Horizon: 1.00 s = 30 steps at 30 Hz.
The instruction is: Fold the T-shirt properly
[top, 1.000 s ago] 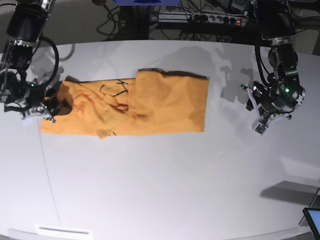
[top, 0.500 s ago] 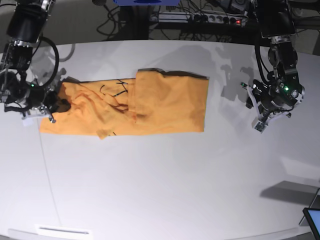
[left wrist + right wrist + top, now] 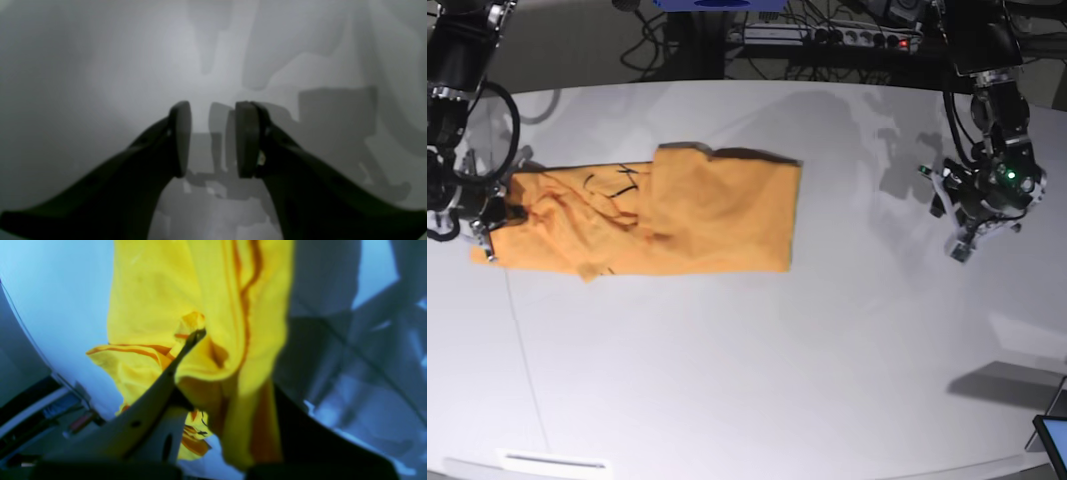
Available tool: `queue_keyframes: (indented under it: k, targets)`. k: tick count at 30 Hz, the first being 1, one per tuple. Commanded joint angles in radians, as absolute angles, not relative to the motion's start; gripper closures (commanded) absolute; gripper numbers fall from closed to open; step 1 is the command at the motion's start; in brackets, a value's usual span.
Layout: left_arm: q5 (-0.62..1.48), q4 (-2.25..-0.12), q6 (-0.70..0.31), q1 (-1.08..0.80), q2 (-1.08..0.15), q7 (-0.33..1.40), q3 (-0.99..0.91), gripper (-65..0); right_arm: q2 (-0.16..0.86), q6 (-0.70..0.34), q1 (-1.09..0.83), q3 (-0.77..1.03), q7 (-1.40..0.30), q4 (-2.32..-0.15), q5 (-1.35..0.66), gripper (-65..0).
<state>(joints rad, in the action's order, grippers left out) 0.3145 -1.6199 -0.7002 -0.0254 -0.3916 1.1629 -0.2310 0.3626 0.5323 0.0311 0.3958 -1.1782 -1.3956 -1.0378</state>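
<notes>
The orange-yellow T-shirt [image 3: 687,215] lies partly folded as a long band on the white table [image 3: 757,360], with a doubled panel on its right half and dark squiggles on its rumpled left half. At the band's left end my right gripper [image 3: 489,222] is shut on a bunch of the cloth. In the right wrist view, yellow T-shirt fabric [image 3: 156,296] drapes between and over the right gripper [image 3: 227,373]. My left gripper [image 3: 962,245] hovers over bare table far to the right of the shirt. In the left wrist view, the left gripper [image 3: 213,138] is open and holds nothing.
A power strip [image 3: 867,38] and cables run behind the table's far edge. A screen corner [image 3: 1052,440] shows at the bottom right. A white strip [image 3: 555,462] lies at the front left edge.
My right gripper has shut on the shirt's left end and moved left, dragging the whole shirt that way. The left arm has shifted slightly right, still open.
</notes>
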Motion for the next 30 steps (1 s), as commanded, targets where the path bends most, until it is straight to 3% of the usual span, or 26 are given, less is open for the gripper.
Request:
queue_keyframes:
  k: [1,6,12,21,30]
  targets:
    - [0.318,-1.635,-0.698,-0.016,-0.412,1.155,-0.243,-22.5,0.384,0.53,0.047,0.401,-1.179,-1.42,-1.056,0.0]
    - [0.317,-1.635,-0.698,-0.018,-0.412,1.155,-0.249,-22.5,0.389,0.538,0.035,0.4,-1.182,-1.434,-1.053,0.0]
    - [0.317,-1.636,-0.698,-0.019,-0.409,1.155,-0.242,-22.5,0.417,0.698,0.035,0.282,-1.181,-1.564,-0.974,0.0]
    - [0.317,-1.635,-0.698,-0.019,-0.406,1.155,-0.24,-22.5,0.424,0.698,0.039,0.058,-1.188,-1.773,-0.656,0.0]
    - [0.317,-1.635,-0.698,-0.021,-0.404,1.156,-0.24,-22.5,0.423,0.698,0.038,-0.05,-1.251,-1.942,-0.599,0.0]
